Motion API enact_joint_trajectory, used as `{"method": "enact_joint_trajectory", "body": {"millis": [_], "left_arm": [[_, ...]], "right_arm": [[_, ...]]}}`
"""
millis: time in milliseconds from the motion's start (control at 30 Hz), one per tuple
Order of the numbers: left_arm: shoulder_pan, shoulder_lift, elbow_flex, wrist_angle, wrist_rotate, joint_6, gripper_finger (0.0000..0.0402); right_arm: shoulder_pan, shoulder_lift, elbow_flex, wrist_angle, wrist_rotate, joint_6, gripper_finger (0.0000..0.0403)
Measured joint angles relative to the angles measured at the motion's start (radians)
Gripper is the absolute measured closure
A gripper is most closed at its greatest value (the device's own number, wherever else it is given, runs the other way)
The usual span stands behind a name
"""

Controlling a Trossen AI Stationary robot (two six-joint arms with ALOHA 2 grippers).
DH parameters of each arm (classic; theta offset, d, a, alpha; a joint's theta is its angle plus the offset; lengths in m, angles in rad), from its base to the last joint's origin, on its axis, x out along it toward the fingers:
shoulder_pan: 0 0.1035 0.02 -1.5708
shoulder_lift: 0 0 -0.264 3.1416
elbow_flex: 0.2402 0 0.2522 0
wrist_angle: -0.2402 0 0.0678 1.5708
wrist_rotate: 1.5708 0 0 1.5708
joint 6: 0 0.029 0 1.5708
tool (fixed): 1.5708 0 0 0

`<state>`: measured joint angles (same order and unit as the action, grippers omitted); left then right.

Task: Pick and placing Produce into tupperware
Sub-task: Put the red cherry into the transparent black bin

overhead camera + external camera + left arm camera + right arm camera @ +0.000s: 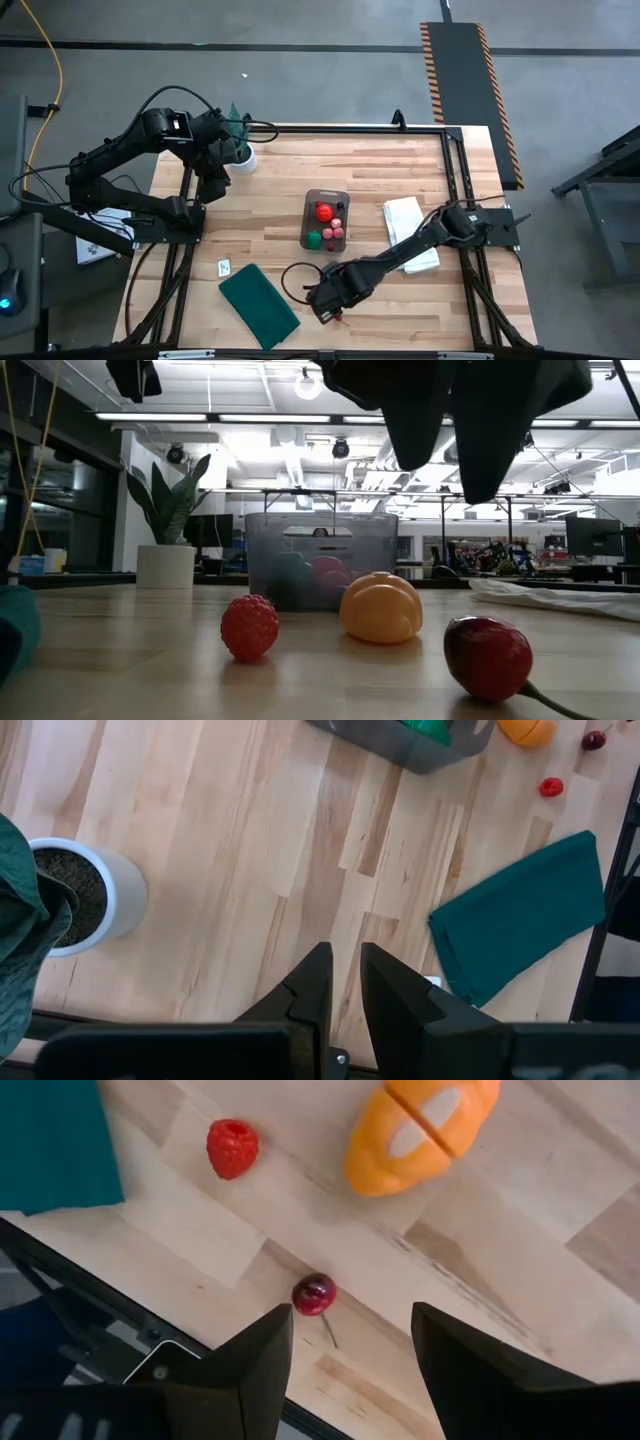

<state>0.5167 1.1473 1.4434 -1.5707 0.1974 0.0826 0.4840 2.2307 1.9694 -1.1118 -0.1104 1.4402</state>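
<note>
My right gripper [345, 1345] hangs low over the front edge of the wooden table [280, 190], its dark fingers half open with nothing between them, and a toy cherry [314, 1293] lies on the boards just ahead of the gap. The cherry is a small, glossy, dark red ball with a thin stalk trailing from it. I judge it light, hard and slippery, likely to roll or squirt out, so I would close across its round body, not on the stalk. Near it lie a bumpy, matte red raspberry [232, 1148] and a smooth orange segmented fruit [420, 1130], both still loose on the table. The tupperware [326, 220], a clear grey-tinted rectangular tub with rounded corners, stands at the table's middle, well apart from me, already holding a red ball, a green round piece and small pink ones. A folded dark green cloth [258, 305] lies to one side. My left gripper [340, 990] waits at the far left corner beside a white plant pot [95, 900], fingers narrowed to a slit, holding nothing.
</note>
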Motion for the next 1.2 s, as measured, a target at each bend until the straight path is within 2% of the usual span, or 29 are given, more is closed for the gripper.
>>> {"method": "enact_joint_trajectory", "body": {"millis": [600,767,1000,1200], "left_arm": [[0.000,0.000,0.000,0.000,0.003,0.015,0.0356],[0.000,0.000,0.000,0.000,0.083,0.047,0.0356],[0.000,0.000,0.000,0.000,0.285,0.132,0.0356],[0.000,0.000,0.000,0.000,0.319,0.139,0.0356]], "right_arm": [[0.033,0.006,-0.001,0.149,0.004,0.048,0.0208],[0.050,0.017,-0.001,0.156,0.000,0.088,0.0208],[0.063,0.037,-0.002,0.177,-0.027,0.137,0.0208],[0.066,0.071,-0.002,0.189,-0.050,0.180,0.0208]]}}
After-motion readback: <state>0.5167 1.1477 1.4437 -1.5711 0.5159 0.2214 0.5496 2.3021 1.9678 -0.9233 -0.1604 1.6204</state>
